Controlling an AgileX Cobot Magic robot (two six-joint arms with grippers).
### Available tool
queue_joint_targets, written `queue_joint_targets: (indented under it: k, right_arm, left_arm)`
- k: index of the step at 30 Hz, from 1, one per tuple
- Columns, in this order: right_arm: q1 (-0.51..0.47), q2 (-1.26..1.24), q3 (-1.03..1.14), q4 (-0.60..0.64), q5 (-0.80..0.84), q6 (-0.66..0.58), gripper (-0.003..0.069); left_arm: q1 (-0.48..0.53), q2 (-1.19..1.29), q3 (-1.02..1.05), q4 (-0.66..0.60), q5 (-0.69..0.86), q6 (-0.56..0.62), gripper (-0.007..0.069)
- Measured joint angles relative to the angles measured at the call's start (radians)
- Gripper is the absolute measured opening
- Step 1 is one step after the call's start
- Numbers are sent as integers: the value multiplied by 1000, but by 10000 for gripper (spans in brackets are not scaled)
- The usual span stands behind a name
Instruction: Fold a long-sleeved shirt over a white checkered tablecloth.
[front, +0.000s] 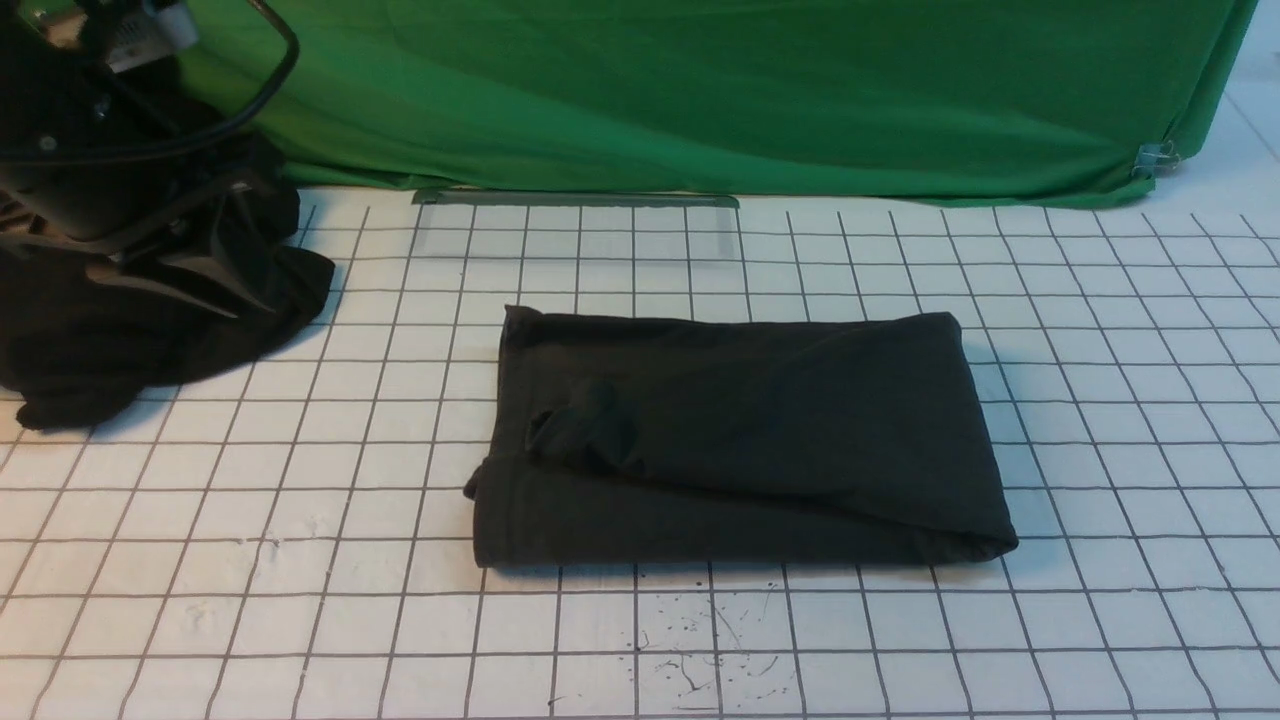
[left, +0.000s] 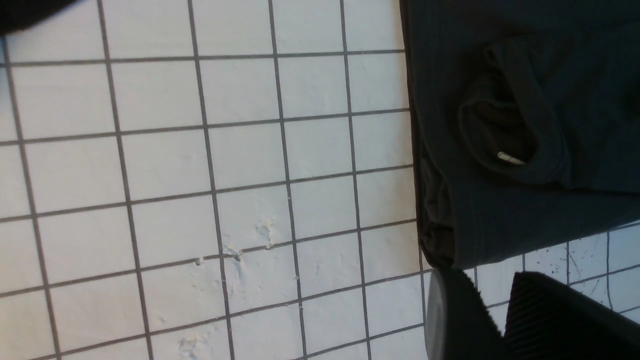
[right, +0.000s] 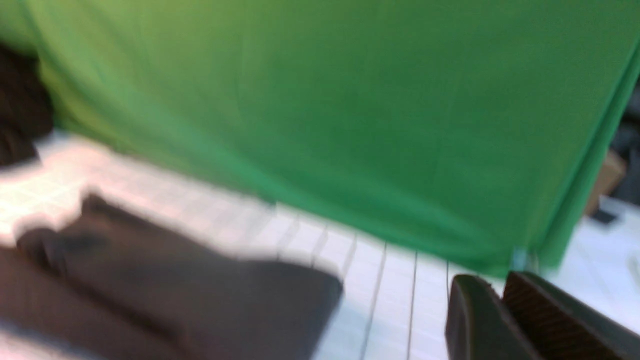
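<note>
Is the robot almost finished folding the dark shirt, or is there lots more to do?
Nearly finished, it seems. The charcoal-black knit long-sleeved shirt already lies as a compact folded rectangle on the white checkered tablecloth, with one sleeve cuff resting on top. Nothing is in hand: no arm touches the shirt in the front view, and neither wrist view shows cloth between the jaws. At most a little tidying of that cuff looks left.

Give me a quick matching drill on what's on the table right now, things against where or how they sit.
Things:
1. long-sleeved shirt
2. black fabric heap
3. green cloth
4. ink specks

Descriptions:
A. hanging along the far edge
B. folded into a rectangle at the middle
C. on the white checkered tablecloth, nearer than the shirt
D. bunched at the far left

Pairs: 1-B, 2-D, 3-A, 4-C
</note>
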Motion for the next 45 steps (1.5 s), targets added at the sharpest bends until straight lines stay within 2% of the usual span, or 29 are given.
queue_joint_targets:
  k: [12,19,22,24,27,38,43,45]
  right_arm:
    - [-200,-71,262,0,27,0,113]
    - [-217,-71,270,-2,14,0,125]
    - [-217,-71,270,-3,8,0,127]
    - [-217,-71,270,-3,7,0,133]
    - [-217,-71,270,-3,6,0,139]
    - [-217,-71,270,-3,6,0,160]
    - [-217,-71,270,-3,6,0,169]
    - [-217,-71,270,-3,6,0,175]
  left_arm:
    - [0,-1,0,35,1,4,163]
    - [0,-42,0,55,1,4,153]
    - [0,-87,0,89,2,4,101]
    - [0,-150,0,111,3,4,35]
    - [0,-239,0,116,4,4,4]
    - [0,-677,62,74,-1,3,0]
    - [0,-963,299,9,-113,3,0]
    - [0,-1111,453,-34,-235,3,0]
